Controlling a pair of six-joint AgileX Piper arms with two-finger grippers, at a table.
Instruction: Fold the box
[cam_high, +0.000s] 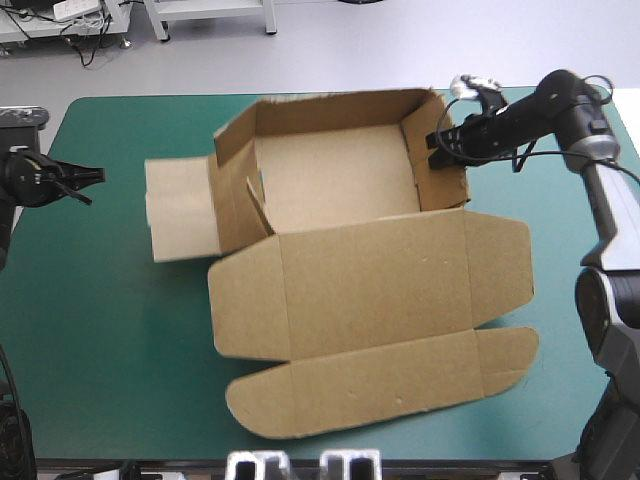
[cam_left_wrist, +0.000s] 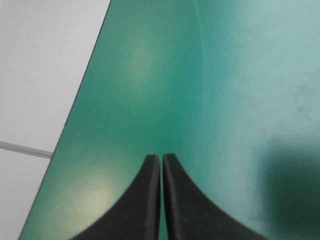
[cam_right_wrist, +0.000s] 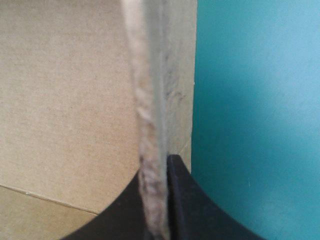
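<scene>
Box: pinched wall could drag it

The box (cam_high: 345, 185) sits in the middle of the table (cam_high: 110, 330) as an open tray. Its lid (cam_high: 370, 295) lies flat on its near side, and its left panel (cam_high: 180, 215) is splayed outward, not yet raised. My right gripper (cam_high: 438, 145) pinches its right wall (cam_high: 448, 188). My left gripper (cam_high: 92, 178), fingers pressed together, hangs well to the box's left. I judge that any tug could slide the unbraced box or untuck that wall.

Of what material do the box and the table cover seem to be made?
The box: brown board, probably corrugated, matte. Its cut edge, pinched in the right gripper, looks rough and fibrous. The cover: teal-green and smooth, perhaps plastic or rubber. Soft light patches in the left wrist view suggest a faint sheen.
</scene>
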